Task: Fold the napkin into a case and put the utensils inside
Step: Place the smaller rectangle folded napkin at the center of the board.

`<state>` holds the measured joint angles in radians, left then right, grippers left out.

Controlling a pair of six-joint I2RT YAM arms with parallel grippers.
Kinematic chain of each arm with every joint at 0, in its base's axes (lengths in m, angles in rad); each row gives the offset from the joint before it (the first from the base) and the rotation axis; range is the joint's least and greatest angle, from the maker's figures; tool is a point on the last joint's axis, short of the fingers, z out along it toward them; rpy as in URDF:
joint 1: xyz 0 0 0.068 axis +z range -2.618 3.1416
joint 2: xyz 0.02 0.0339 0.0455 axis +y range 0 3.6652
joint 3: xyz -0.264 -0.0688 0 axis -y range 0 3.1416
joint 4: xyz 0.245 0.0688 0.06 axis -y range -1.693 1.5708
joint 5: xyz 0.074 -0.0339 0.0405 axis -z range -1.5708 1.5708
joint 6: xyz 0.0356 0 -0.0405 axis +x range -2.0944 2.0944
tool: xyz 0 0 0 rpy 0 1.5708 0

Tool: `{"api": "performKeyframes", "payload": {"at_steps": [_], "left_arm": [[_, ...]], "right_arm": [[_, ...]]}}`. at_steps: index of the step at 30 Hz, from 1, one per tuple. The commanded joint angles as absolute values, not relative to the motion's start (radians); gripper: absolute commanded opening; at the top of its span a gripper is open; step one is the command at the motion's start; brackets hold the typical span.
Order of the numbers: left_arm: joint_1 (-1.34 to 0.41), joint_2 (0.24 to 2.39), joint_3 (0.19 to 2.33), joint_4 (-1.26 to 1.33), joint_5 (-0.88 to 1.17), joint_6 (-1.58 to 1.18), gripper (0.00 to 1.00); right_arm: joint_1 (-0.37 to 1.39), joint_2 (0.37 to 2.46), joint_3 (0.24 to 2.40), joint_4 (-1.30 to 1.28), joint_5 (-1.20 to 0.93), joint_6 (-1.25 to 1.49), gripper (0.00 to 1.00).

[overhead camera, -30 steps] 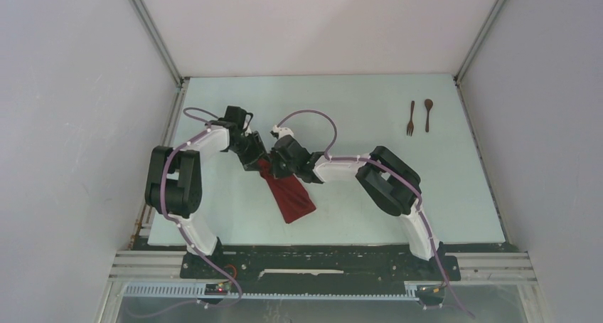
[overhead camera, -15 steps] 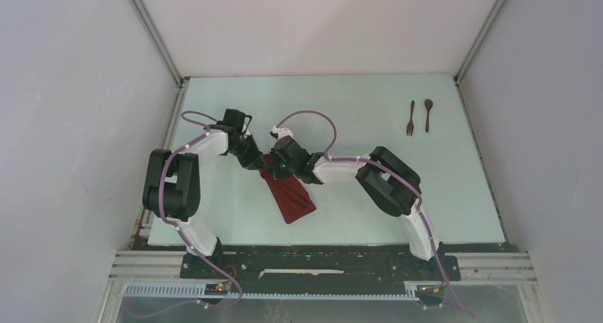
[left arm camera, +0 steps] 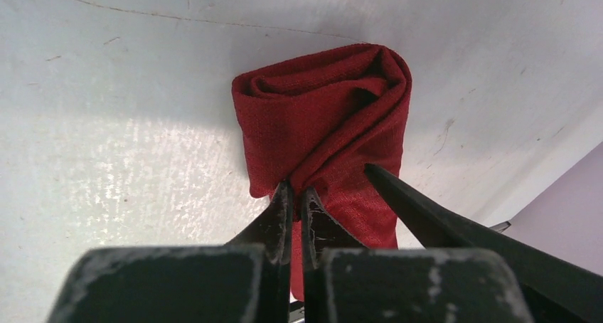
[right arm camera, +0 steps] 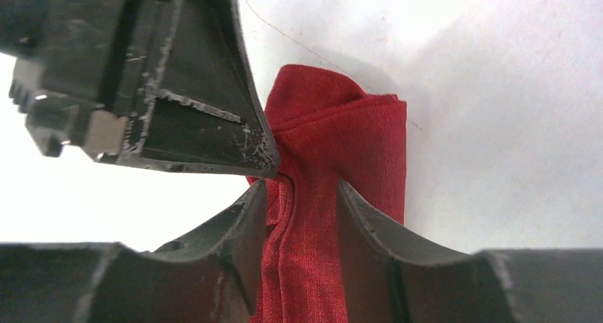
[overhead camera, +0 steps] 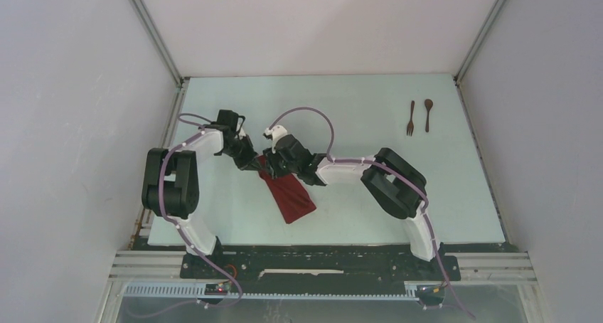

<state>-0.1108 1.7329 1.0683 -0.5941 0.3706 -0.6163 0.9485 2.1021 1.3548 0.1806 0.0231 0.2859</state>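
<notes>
Pale counter, enclosed by plain light walls. Folded napkin lies toward 7 o'clock. Left fingers pinch its far end; right fingers stand spread astride it. Fork and spoon: 2 o'clock.

The top view looks steeply down from above and behind the arm bases, far enough to take in the whole pale green desk. Each wrist view peers close along its own black fingers. All three share the folded dark red cloth napkin; each wrist view also catches the other arm's fingers.
</notes>
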Motion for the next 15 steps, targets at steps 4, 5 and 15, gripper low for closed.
{"api": "performKeyframes", "payload": {"at_steps": [4, 5, 15], "left_arm": [[-0.077, 1.746, 1.109, -0.626, 0.432, -0.556, 0.0], [-0.075, 1.745, 1.111, -0.627, 0.434, -0.553, 0.0], [-0.064, 1.736, 1.114, -0.629, 0.453, -0.548, 0.0]], "right_arm": [[0.994, 2.073, 1.362, 0.286, 0.045, 0.062, 0.49], [0.994, 2.077, 1.362, 0.285, 0.046, 0.049, 0.49], [0.99, 2.111, 1.374, 0.264, 0.027, 0.037, 0.36]]}}
